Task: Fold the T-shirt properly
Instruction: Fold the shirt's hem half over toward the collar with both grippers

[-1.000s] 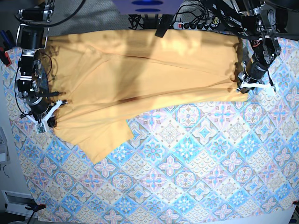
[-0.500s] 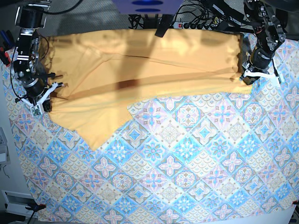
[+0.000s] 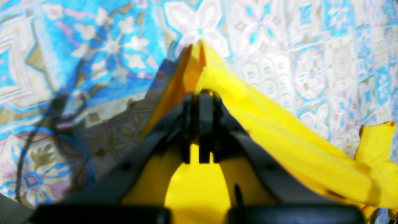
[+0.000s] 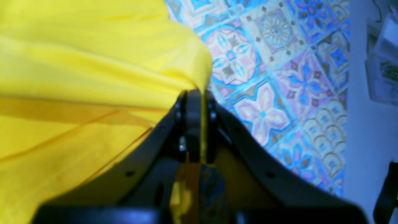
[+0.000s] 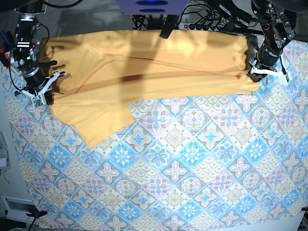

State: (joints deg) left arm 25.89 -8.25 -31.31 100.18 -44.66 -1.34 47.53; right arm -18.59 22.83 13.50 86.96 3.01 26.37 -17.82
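- Overhead, the T-shirt (image 5: 154, 67) lies stretched as a long, soft yellow-orange band across the far part of the tablecloth (image 5: 192, 168), with shallow lengthwise creases and a darker fold line near its middle.
- One sleeve-like flap (image 5: 103, 127) hangs toward the near side at the base view's left, ending in a blunt corner.
- Left gripper (image 3: 200, 102): its black, wedge-shaped jaws are pressed together on a bunched edge of the cloth, which rises in a peak beyond the tips.
- Right gripper (image 4: 196, 99): jaws likewise clamped on a thin fold of the yellow fabric, which drapes smoothly away to one side.
- Beneath everything, the tablecloth shows a flat print of blue, pink and cream floral tiles set in diamonds.
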